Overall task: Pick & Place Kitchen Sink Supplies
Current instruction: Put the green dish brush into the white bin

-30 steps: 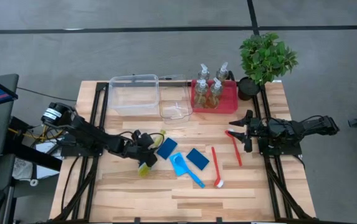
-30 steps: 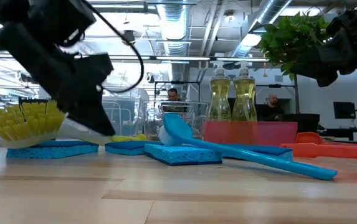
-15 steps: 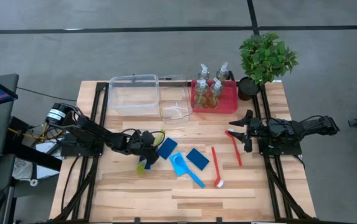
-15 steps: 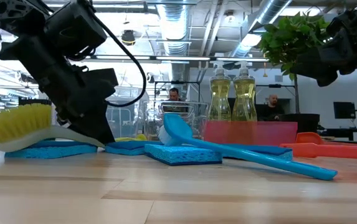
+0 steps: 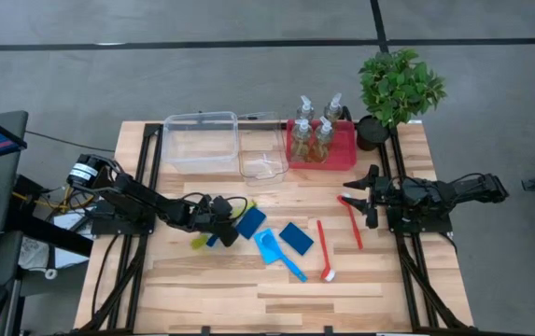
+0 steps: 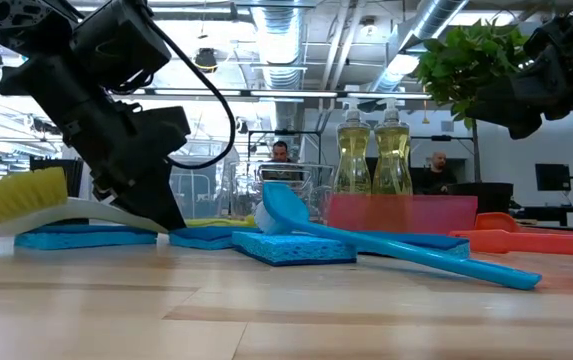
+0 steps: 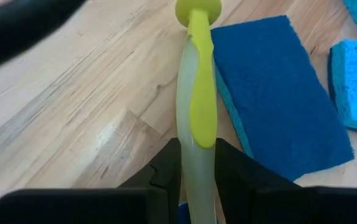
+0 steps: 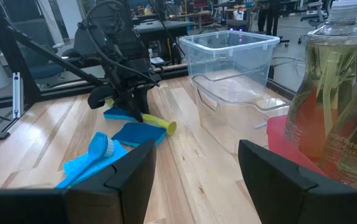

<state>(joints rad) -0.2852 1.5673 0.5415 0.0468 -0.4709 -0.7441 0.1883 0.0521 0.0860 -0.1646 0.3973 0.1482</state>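
Observation:
A green brush point(image 5: 213, 231) with yellow bristles point(image 6: 16, 195) lies left of centre, its handle end point(image 5: 248, 203) beside a blue sponge point(image 5: 249, 222). My left gripper point(image 5: 222, 227) is shut on its handle. A second blue sponge point(image 5: 296, 238), a blue brush point(image 5: 281, 254) and two red brushes point(image 5: 324, 250) point(image 5: 351, 219) lie on the table's middle. Several pump bottles point(image 5: 314, 131) stand in the red tray point(image 5: 342, 157). My right gripper point(image 5: 370, 196) waits open at the right edge, with nothing between its fingers. My left gripper pinches the brush's handle about midway along point(image 7: 197, 162) between its two fingers. The fingers point(image 7: 166, 168) slant down from the table's left side and lie across the handle. The handle's round end point(image 7: 198, 9) rests on the wood next to the blue sponge.
Two clear plastic bins point(image 5: 202, 140) point(image 5: 262, 159) stand at the far edge, left of the red tray. A potted plant point(image 5: 398, 84) is at the far right corner. Bare wood runs along the near edge point(image 5: 276, 299).
My left gripper has rolled a little over the brush. The brush has turned about on the table: its bristle head has swung toward the table's left edge, while the handle end has stayed by the blue sponge.

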